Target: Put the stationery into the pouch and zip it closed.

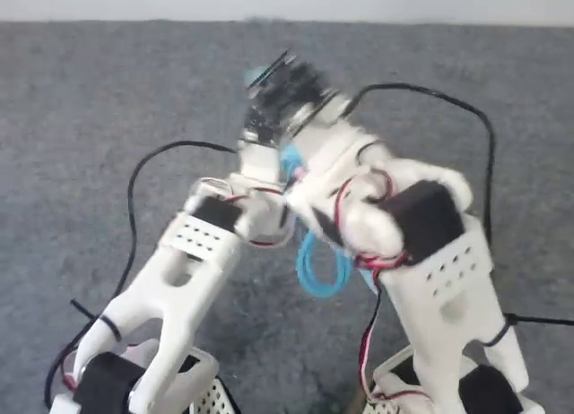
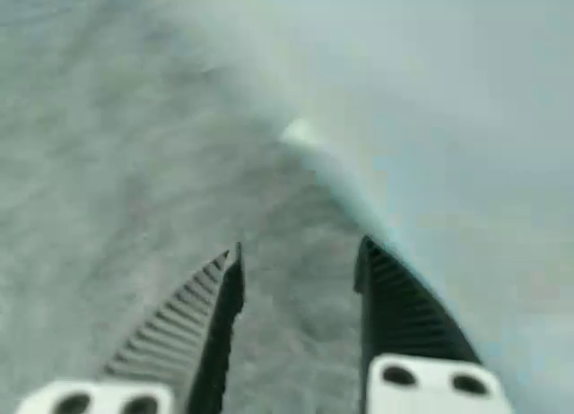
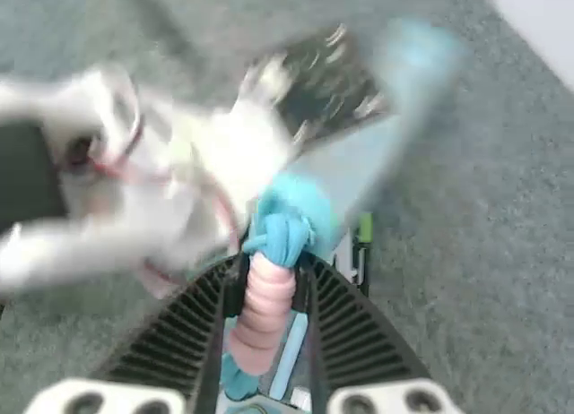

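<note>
The right claw (image 3: 266,288) is clamped narrow on a pink ribbed pull (image 3: 265,306), tied by a blue knot (image 3: 285,221) to the pouch (image 3: 341,100), which looks lifted off the carpet (image 2: 108,163). The left claw (image 2: 300,280) is half open, empty. With nothing bracing the pouch, a tug would likely drag it along instead of running the zip, or the pull could slip free. A blue cord (image 1: 323,271) looping below the pouch may snag.
</note>
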Motion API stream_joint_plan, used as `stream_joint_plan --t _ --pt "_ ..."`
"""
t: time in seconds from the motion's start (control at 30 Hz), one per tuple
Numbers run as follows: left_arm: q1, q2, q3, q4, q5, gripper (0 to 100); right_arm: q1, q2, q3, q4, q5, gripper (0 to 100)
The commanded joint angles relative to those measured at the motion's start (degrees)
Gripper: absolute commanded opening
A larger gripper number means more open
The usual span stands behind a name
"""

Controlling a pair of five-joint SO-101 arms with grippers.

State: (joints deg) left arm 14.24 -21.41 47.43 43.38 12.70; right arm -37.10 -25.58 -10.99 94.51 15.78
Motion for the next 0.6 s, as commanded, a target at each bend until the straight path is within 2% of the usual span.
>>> stream_joint_plan --t 0.0,0.23,0.33,0.43,0.57 --pt "-6.86 -4.31 -4.26 -0.53 1.23 20 -1.01 -6.73 3.60 -0.22 1.23 0.6" --pt "-18.29 -15.82 -3.82 7.65 -2.81 20 -0.92 -18.68 35.52 -17.45 1.23 0.6" --pt "-20.57 -18.37 -1.89 9.93 -4.66 20 -0.92 -21.05 45.71 -24.48 0.88 0.6" --pt "-20.84 -17.85 4.00 5.36 -7.74 20 -0.84 -20.97 47.47 -25.54 0.79 0.6" --pt "-18.29 -15.30 12.70 -5.54 -7.56 20 1.10 -20.53 40.18 -21.85 0.88 0.6"
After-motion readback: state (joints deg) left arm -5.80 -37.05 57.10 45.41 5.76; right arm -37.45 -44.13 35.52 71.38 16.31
